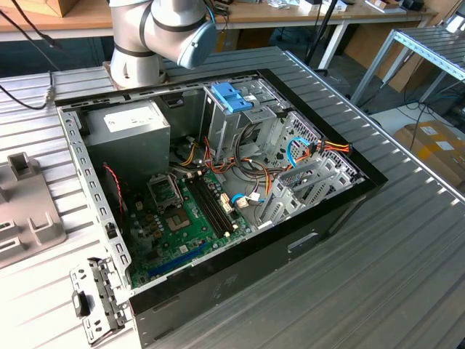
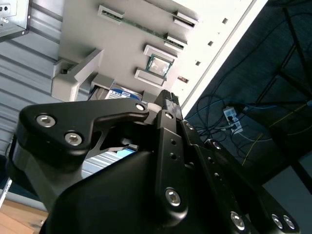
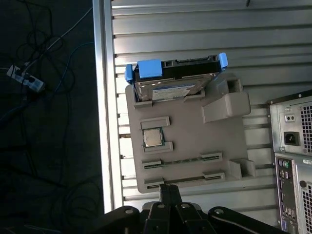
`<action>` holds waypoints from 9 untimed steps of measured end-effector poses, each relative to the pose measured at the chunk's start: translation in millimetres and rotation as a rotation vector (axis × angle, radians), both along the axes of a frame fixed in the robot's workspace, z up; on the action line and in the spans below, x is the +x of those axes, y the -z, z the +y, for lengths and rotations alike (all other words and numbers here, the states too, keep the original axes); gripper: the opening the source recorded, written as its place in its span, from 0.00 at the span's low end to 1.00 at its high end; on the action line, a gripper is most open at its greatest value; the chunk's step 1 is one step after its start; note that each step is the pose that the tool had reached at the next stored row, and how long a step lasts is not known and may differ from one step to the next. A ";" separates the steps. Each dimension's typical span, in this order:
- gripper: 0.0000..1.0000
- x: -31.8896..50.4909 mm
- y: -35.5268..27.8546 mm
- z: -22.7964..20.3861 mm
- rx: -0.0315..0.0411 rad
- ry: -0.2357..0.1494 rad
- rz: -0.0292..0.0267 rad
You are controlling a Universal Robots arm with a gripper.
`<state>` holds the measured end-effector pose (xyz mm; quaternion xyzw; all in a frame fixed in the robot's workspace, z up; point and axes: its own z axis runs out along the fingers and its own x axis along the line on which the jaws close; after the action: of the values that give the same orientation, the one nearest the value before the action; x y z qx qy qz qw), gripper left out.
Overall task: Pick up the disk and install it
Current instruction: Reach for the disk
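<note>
The disk (image 3: 173,78) is a silver hard drive with blue side rails. It lies tilted at the far end of a grey holder plate (image 3: 195,141) in the first wrist view. In the second wrist view its label (image 2: 119,92) shows just past the black fingers. My gripper (image 3: 169,191) hovers above the plate's opposite end, apart from the disk. Its fingertips meet with nothing between them, which the second wrist view also shows of my gripper (image 2: 169,97). In the exterior view the open computer case (image 1: 349,211) lies on the table, with a light-blue-topped drive cage (image 1: 232,98) inside.
The holder plate also carries a processor chip (image 3: 152,138) and memory sticks in slots (image 3: 183,160). The case's rear panel (image 3: 292,141) stands beside the plate. The table edge (image 3: 102,97) drops to a floor with cables (image 3: 29,80). The arm's base (image 1: 138,43) stands behind the case.
</note>
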<state>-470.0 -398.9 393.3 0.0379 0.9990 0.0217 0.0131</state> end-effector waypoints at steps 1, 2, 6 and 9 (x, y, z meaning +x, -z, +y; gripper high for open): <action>0.11 -1.0 0.0 0.0 0.0000 0.000 0.0000; 0.11 -2.0 -0.1 0.0 0.0000 0.000 0.0001; 0.11 -7.3 0.0 0.0 0.0000 0.000 0.0000; 0.11 -11.1 0.0 0.0 0.0000 0.000 0.0000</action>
<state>-481.2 -399.0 393.3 0.0379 0.9990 0.0217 0.0131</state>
